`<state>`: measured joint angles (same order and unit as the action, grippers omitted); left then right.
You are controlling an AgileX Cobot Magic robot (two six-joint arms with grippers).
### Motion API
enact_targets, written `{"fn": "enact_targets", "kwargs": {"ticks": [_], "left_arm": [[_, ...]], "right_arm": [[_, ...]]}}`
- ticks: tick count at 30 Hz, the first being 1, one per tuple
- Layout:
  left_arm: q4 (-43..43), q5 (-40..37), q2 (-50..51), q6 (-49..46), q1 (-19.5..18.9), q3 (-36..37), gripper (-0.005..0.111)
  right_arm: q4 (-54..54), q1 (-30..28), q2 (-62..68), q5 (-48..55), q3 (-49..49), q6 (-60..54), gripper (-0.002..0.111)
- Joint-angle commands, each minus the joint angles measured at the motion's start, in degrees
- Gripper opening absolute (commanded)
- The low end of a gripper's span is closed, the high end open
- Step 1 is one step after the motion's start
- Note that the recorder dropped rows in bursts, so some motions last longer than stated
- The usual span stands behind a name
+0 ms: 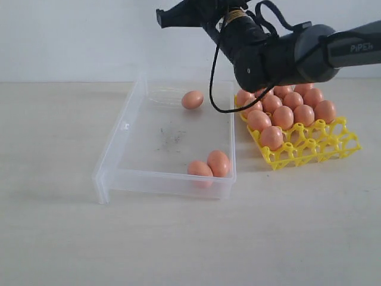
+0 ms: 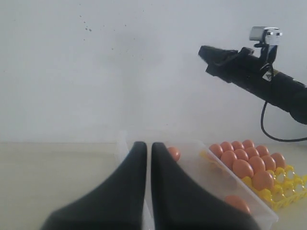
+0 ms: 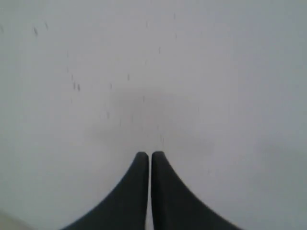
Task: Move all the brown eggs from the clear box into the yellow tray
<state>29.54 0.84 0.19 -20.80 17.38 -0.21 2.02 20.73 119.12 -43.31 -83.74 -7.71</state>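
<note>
The clear box [image 1: 113,154] lies left of centre and holds three brown eggs: one near its far wall [image 1: 191,99] and two touching at the near right corner [image 1: 200,169] [image 1: 218,162]. To its right is the yellow tray [image 1: 321,146], with several brown eggs [image 1: 283,117] filling its far rows. My right gripper [image 1: 159,18] hangs shut and empty high above the box's far edge, facing the white wall [image 3: 149,154]. My left gripper [image 2: 148,143] is shut on nothing and points toward the box [image 2: 211,165]; it is outside the exterior view.
The tray's front cups [image 1: 342,143] stand bare. The right arm's black cable [image 1: 217,89] loops down over the box's far right corner. A white wall rises behind the pale table [image 1: 53,131].
</note>
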Motion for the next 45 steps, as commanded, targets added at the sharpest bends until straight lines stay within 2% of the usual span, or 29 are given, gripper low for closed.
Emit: {"fn": "enact_targets", "kwargs": {"ticks": [1,3,7,10,11,12,14,18,23,26,30,33,35,38,41,42,43,45], "left_arm": [[-0.2,0.5,-0.2,-0.2,-0.2,0.2,0.004],[-0.2,0.5,-0.2,-0.2,-0.2,0.2,0.004],[-0.2,0.5,-0.2,-0.2,-0.2,0.2,0.004],[-0.2,0.5,-0.2,-0.2,-0.2,0.2,0.004],[-0.2,0.5,-0.2,-0.2,-0.2,0.2,0.004],[-0.2,0.5,-0.2,-0.2,-0.2,0.2,0.004],[-0.2,0.5,-0.2,-0.2,-0.2,0.2,0.004],[-0.2,0.4,-0.2,-0.2,-0.2,0.2,0.004],[-0.2,0.4,-0.2,-0.2,-0.2,0.2,0.004],[-0.2,0.4,-0.2,-0.2,-0.2,0.2,0.004],[-0.2,0.4,-0.2,-0.2,-0.2,0.2,0.004],[-0.2,0.4,-0.2,-0.2,-0.2,0.2,0.004],[-0.2,0.4,-0.2,-0.2,-0.2,0.2,0.004],[-0.2,0.4,-0.2,-0.2,-0.2,0.2,0.004],[-0.2,0.4,-0.2,-0.2,-0.2,0.2,0.004],[-0.2,0.4,-0.2,-0.2,-0.2,0.2,0.004],[-0.2,0.4,-0.2,-0.2,-0.2,0.2,0.004],[-0.2,0.4,-0.2,-0.2,-0.2,0.2,0.004]], "right_arm": [[-0.2,-2.2,2.6,43.3,-14.2,0.0,0.0],[0.5,-4.3,5.4,61.4,-23.8,0.0,0.0],[10.9,-7.9,10.8,82.4,-38.8,-2.0,0.001],[19.4,-9.6,14.9,86.4,-44.2,-1.7,0.013],[22.5,-9.9,16.1,86.1,-44.9,-1.1,0.02],[25.3,-10.0,17.1,85.1,-45.2,0.1,0.032],[24.8,-10.0,18.6,83.2,-45.3,6.7,0.045],[26.5,-10.1,18.7,84.5,-45.3,9.2,0.038],[26.3,-10.1,18.7,85.0,-45.3,9.5,0.039],[26.0,-10.2,18.7,82.8,-45.3,3.5,0.044],[26.1,-10.4,18.4,83.7,-45.3,-9.2,0.044],[25.4,-10.6,17.4,89.2,-45.3,-17.4,0.034],[22.7,-10.9,16.8,91.3,-45.3,-18.6,0.029],[15.3,-12.2,16.3,90.6,-45.3,-17.0,0.027],[11.7,-14.5,17.5,83.3,-45.3,-0.9,0.026],[13.6,-15.5,18.4,80.8,-45.3,7.0,0.023],[16.4,-15.9,19.5,79.8,-45.3,9.2,0.02],[28.0,-16.2,22.6,80.0,-45.4,3.5,0.018]]}}
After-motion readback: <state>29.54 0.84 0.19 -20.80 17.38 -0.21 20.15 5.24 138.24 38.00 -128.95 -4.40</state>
